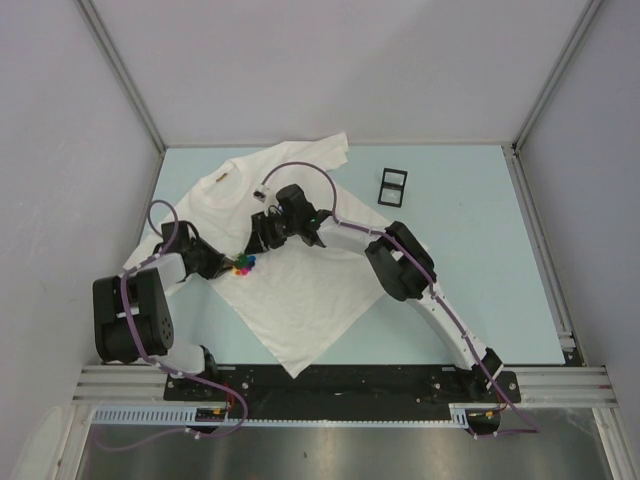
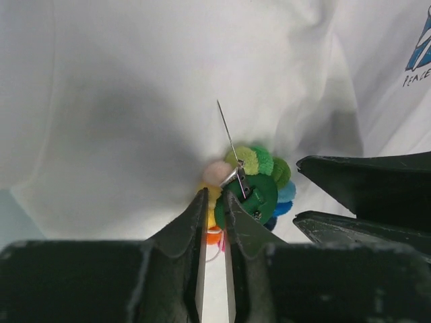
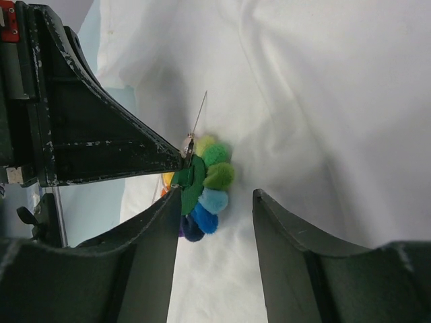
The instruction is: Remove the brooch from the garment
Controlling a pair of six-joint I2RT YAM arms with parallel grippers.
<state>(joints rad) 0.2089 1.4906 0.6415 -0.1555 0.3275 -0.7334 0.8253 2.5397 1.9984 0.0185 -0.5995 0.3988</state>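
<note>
Green felt backs the rainbow pompom brooch (image 2: 259, 195) — likely light and squashy; left gripper (image 2: 215, 194) pinches its stiffer rim, right gripper (image 3: 219, 195) gapes wide.

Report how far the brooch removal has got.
Done: the pin of the brooch is unclasped and bare along its length, seemingly out of the cloth. In hand: the left gripper pinches the brooch's edge; the right gripper stands open beside it. Remaining: carrying it clear of the garment and setting it down.

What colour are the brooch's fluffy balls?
Many colours: green, blue, yellow, orange, pink. The brooch shows best in the left wrist view.
</note>
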